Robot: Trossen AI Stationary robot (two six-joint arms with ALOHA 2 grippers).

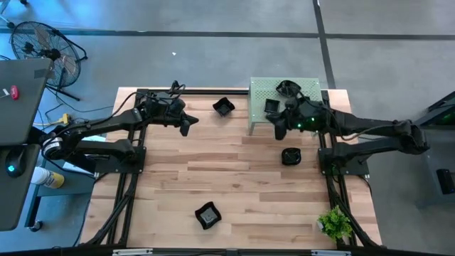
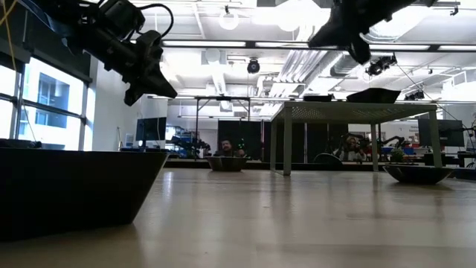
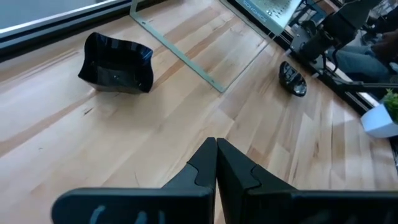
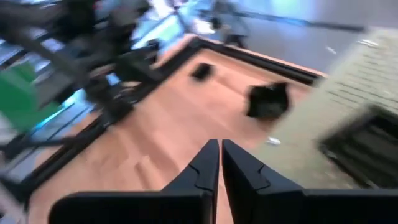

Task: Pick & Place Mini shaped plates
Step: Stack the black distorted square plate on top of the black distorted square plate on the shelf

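Note:
Small glossy black plates are scattered about. A wavy square plate rests on the wood near the far edge. A round plate lies on the table before the stand. A square plate sits near the near edge. Two more plates rest on top of the pale green stand. My left gripper hangs shut above the table, left of the wavy plate. My right gripper is shut in the air by the stand's near left corner.
The perforated stand stands on thin legs at the far right of the table. A small green plant sits at the near right corner. Bare wood spreads across the table's middle. A fan stands on the floor beyond the far left corner.

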